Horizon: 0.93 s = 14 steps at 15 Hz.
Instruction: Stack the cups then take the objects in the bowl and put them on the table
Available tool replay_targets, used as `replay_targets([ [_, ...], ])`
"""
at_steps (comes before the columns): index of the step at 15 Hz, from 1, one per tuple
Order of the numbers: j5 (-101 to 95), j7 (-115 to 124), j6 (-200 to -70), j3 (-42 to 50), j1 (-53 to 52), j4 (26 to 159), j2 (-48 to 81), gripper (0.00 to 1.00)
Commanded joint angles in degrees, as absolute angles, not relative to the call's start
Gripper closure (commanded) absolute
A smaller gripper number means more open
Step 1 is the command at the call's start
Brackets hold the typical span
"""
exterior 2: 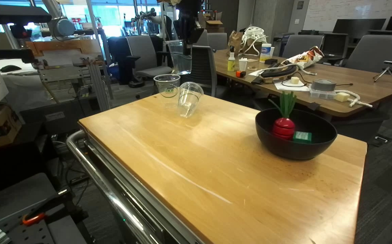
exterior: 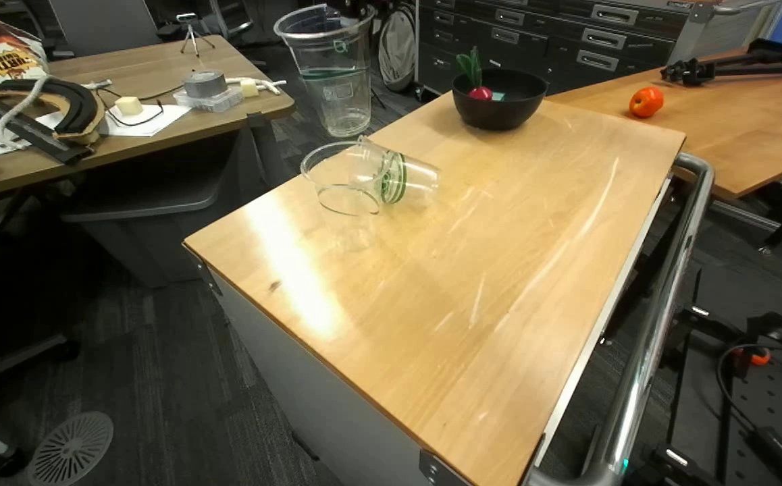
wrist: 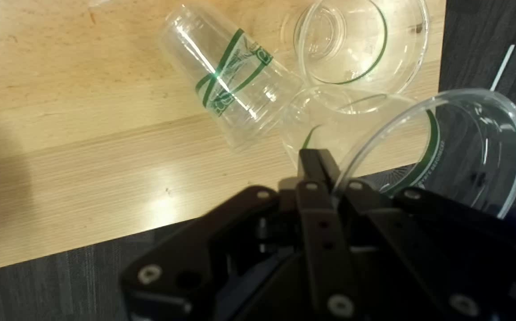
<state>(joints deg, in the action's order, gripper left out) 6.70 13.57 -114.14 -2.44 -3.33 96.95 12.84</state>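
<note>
My gripper (wrist: 319,162) is shut on the wall of a clear cup (wrist: 481,142) near its rim. The held cup is raised upright above the others in both exterior views (exterior: 337,81) (exterior 2: 179,57). In the wrist view it partly overlaps the table's edge. On the table (exterior: 499,270), one cup (exterior: 340,179) stands upright, and another cup (exterior: 414,181) lies on its side against or close beside it. The dark bowl (exterior 2: 294,149) stands at the table's other end. It holds the red piece (exterior 2: 283,128) with a green stem and the teal-green piece (exterior 2: 302,137).
A metal rail (exterior: 661,337) runs along one table side. A cluttered desk (exterior 2: 358,78) with a snack bag (exterior 2: 306,57) and tape roll (exterior 2: 324,83) stands beyond. An orange ball (exterior: 646,101) lies on an orange-brown desk (exterior: 756,128).
</note>
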Motion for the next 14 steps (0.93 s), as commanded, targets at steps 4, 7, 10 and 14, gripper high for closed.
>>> replay_targets([
  [4,6.69,11.48,-107.46,-3.46,-4.59,91.72,13.84,0.99],
  [7,6.66,10.25,-105.46,-3.72,-4.78,92.40,12.41,0.99],
  [10,6.37,10.51,-105.85,-3.74,-4.94,93.17,12.43,0.99],
  [14,7.36,10.60,-106.92,-3.83,-4.85,93.38,13.88,0.99],
])
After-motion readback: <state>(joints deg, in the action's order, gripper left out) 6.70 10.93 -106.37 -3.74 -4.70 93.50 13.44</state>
